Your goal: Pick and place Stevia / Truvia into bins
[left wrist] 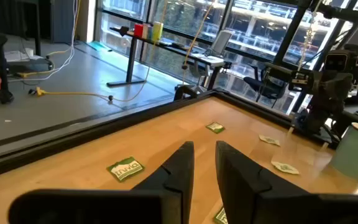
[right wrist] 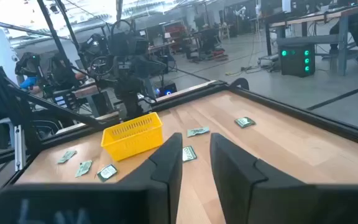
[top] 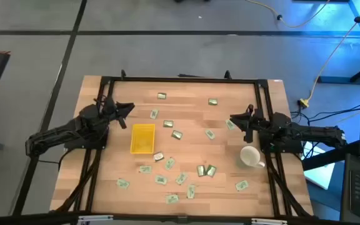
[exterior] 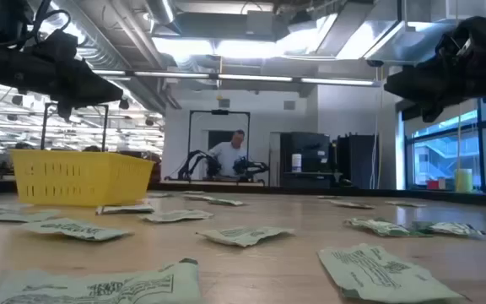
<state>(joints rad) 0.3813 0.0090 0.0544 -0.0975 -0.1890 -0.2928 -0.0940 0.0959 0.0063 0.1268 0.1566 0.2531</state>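
Light, limp paper sachets [top: 177,134] lying flat on bench [top: 186,109]; best nipped at an edge. Left pincer [left wrist: 202,163] and right pincer [right wrist: 194,157] both slightly spread, holding nothing. Yellow tray [top: 143,138] waiting between.

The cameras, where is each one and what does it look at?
High: above, straight down on the table; both arms, tray, mug, sachets.
Low: at tabletop height, across sachets toward the room; arms overhead.
Left wrist: past the left gripper, toward the mug and the right arm.
Right wrist: past the right gripper, toward the tray and the left arm.
High, low and right wrist views share the tray.
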